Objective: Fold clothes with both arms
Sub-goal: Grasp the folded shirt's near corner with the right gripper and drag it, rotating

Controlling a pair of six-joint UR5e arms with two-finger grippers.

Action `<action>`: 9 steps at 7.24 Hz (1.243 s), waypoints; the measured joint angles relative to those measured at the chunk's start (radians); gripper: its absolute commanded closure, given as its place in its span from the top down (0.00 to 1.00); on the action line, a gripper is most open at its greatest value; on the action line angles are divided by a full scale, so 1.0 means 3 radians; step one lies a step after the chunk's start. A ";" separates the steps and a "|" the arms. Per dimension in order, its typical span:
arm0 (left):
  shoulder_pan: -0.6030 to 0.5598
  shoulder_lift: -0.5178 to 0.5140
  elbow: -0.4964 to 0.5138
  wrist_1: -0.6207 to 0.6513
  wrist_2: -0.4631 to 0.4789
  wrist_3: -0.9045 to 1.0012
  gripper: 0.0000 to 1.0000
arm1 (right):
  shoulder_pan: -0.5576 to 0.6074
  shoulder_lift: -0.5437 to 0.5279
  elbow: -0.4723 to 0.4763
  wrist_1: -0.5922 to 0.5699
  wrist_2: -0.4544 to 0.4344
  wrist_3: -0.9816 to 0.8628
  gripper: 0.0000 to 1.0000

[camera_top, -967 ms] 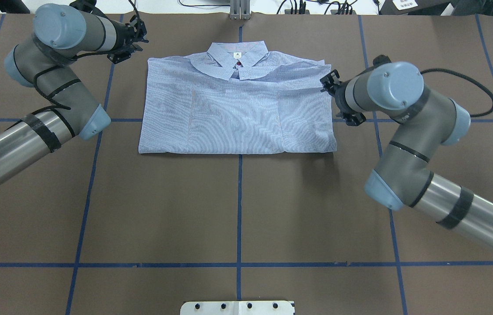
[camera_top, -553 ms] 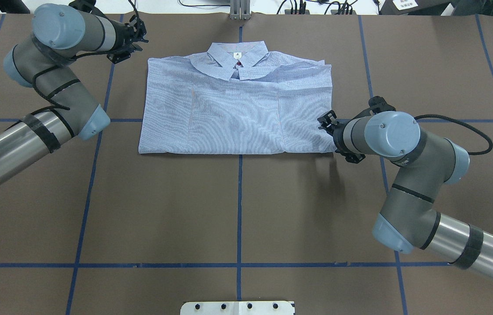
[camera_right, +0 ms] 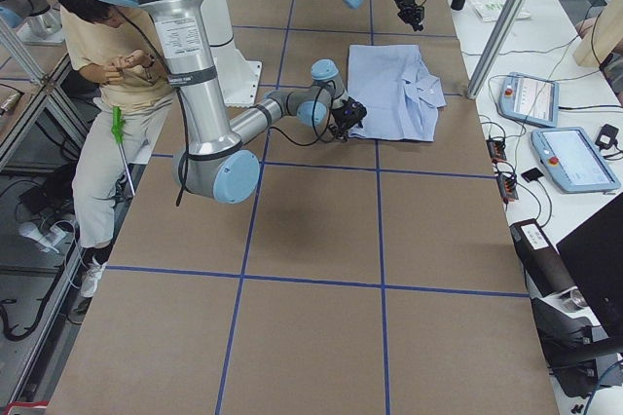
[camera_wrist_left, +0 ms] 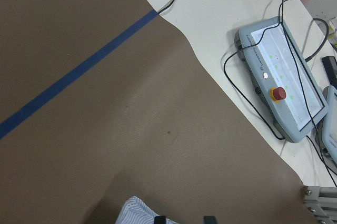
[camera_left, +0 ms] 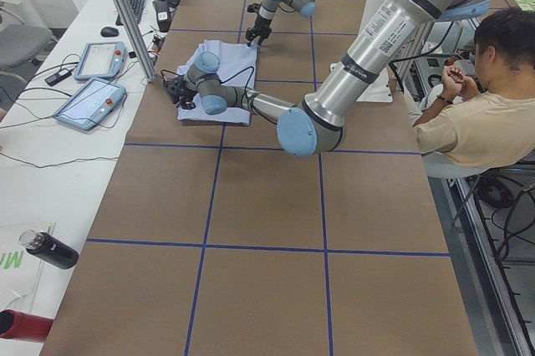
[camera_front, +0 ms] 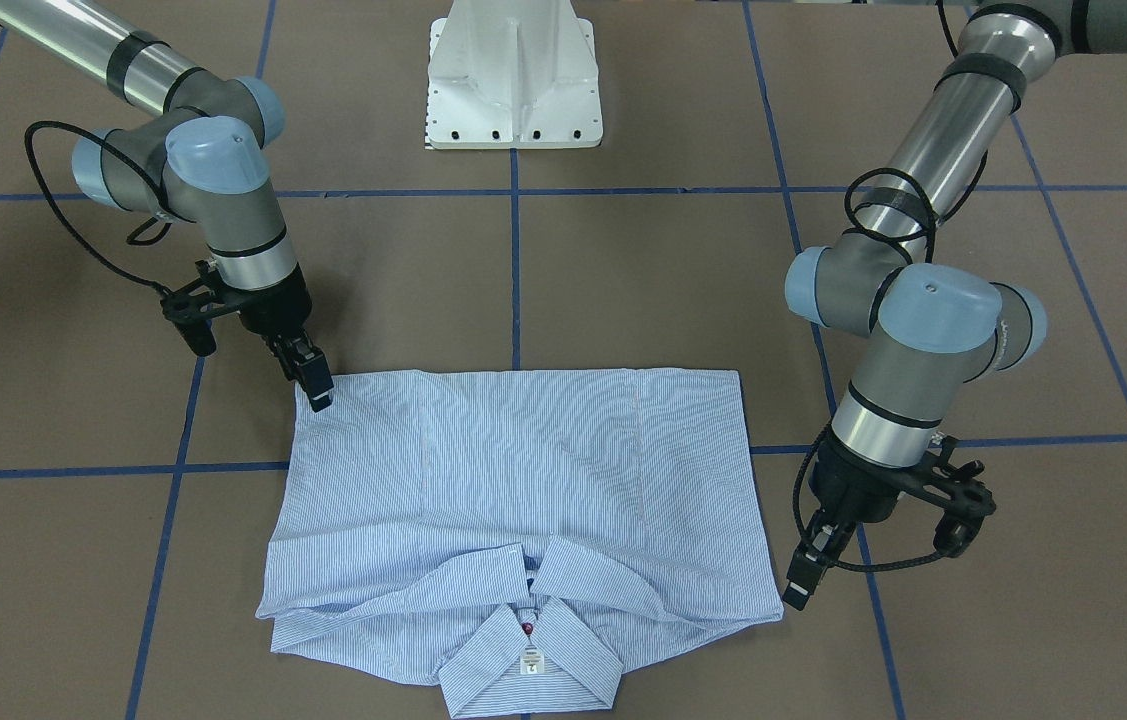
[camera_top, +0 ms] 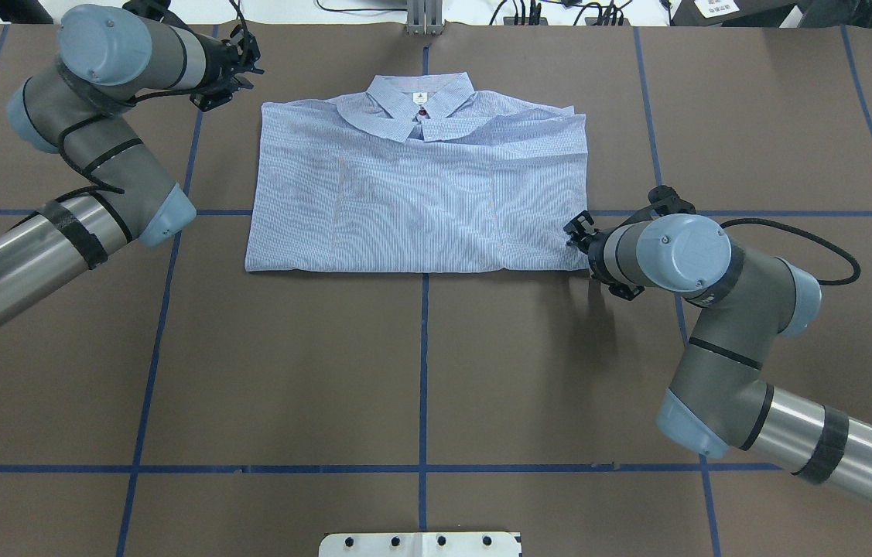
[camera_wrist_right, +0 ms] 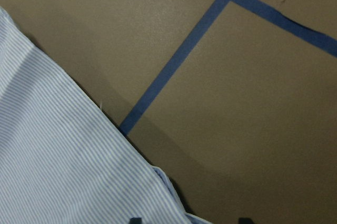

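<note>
Folded to a flat rectangle, the pale blue striped shirt (camera_top: pixel 420 201) lies on the far half of the tabletop (camera_top: pixel 420 371), collar away from the robot and no sleeves showing. The right fingers (camera_front: pixel 311 378) are spread around its near corner, not yet pinching. The left fingers (camera_front: pixel 803 575), parted and empty, hang beside the opposite collar-end corner. Another fold seems due, and each set likely needs to close on cloth first.
</note>
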 measured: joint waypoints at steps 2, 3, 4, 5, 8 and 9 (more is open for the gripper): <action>0.0000 0.0004 -0.0042 0.0025 -0.0003 -0.0002 0.35 | -0.0005 -0.0001 0.0026 0.0000 -0.0002 0.0018 0.00; 0.0000 0.0006 -0.0068 0.0037 -0.0004 -0.0002 0.35 | -0.0006 -0.0009 0.0068 -0.0003 0.0002 0.0026 0.00; 0.0000 0.0010 -0.0082 0.0042 -0.0006 -0.0002 0.35 | -0.0007 -0.0041 0.0152 -0.0011 0.0009 0.0040 0.00; 0.0000 0.0012 -0.0087 0.0044 -0.0008 -0.0002 0.35 | -0.0028 -0.0111 0.0274 -0.0024 0.0018 0.0083 0.00; 0.0000 0.0016 -0.0113 0.0041 -0.0019 0.0001 0.34 | -0.0459 -0.0686 0.0960 -0.0053 0.0066 0.0188 0.00; 0.0000 0.0026 -0.0154 0.0040 -0.0074 0.0001 0.34 | -0.0668 -0.0909 0.1227 -0.0053 0.0206 0.0188 0.00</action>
